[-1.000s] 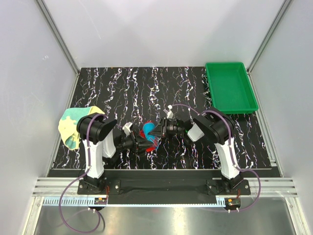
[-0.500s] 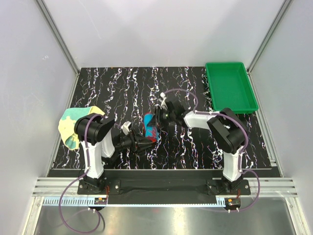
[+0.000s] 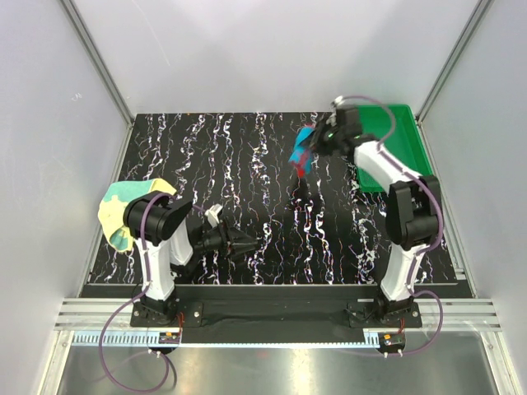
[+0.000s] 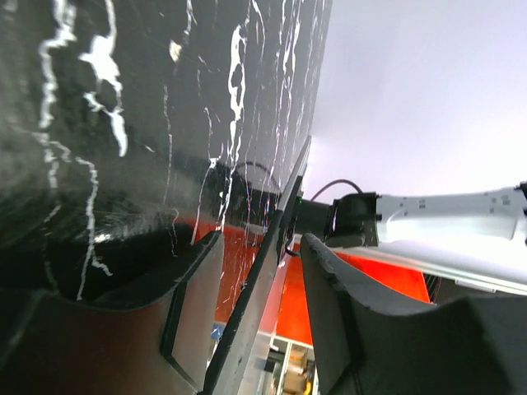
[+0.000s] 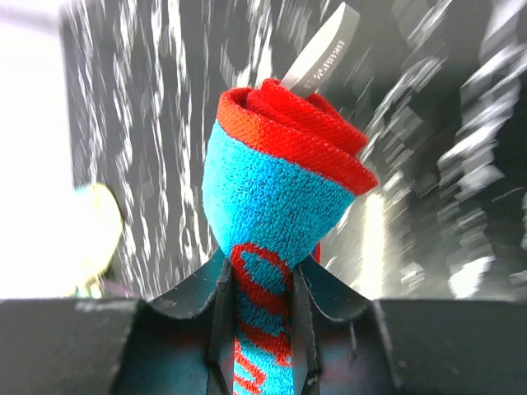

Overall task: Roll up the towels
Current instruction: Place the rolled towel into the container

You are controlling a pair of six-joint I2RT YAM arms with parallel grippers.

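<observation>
R end effector (image 5: 262,280) clamps rolled red towel (image 5: 280,181) — L end effector (image 4: 262,240) agape.

I can read nothing for certain from here. On my right wrist view, a grey tag (image 5: 324,45) sticking out behind the red and blue towel (image 5: 280,189) carries 1 line of small print, too blurred to make out. Red marks on the towel's blue face may be letters; I cannot tell.

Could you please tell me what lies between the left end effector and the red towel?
In the top view, only bare tabletop separates the left end effector from the red towel.
</observation>
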